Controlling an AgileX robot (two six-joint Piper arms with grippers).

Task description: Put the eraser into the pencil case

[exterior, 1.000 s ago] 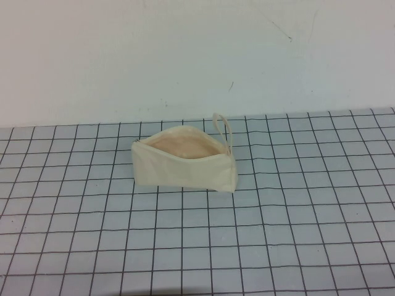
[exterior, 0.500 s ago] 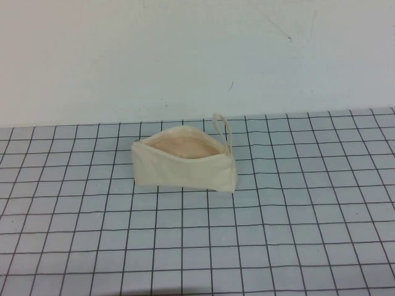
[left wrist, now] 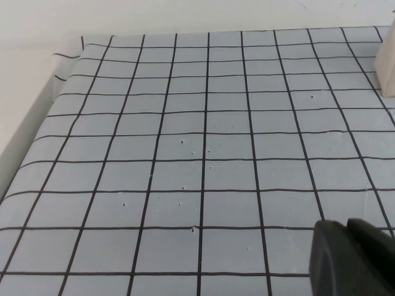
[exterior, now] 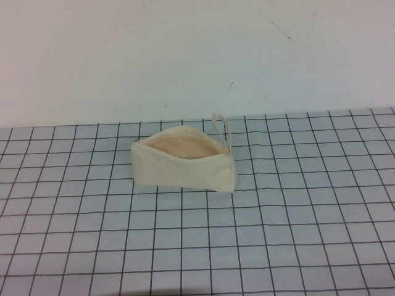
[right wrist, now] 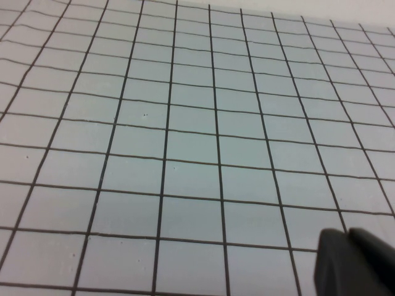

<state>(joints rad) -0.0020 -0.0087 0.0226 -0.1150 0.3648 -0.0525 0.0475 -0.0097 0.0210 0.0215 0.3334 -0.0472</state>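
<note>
The cream pencil case (exterior: 183, 161) stands on the grid mat just back of the middle in the high view. Its mouth is open upward, showing the peach lining, and its loop strap (exterior: 223, 130) is at the right end. One edge of it also shows in the left wrist view (left wrist: 387, 61). The eraser is not in view in any frame. Neither arm shows in the high view. My left gripper (left wrist: 347, 229) hovers over bare mat, its dark fingertips pressed together with nothing between them. My right gripper (right wrist: 347, 234) is likewise shut over bare mat.
A grey mat with a black grid (exterior: 259, 234) covers the table. A white wall (exterior: 185, 55) rises behind it. The mat's edge and a white border (left wrist: 24, 105) show in the left wrist view.
</note>
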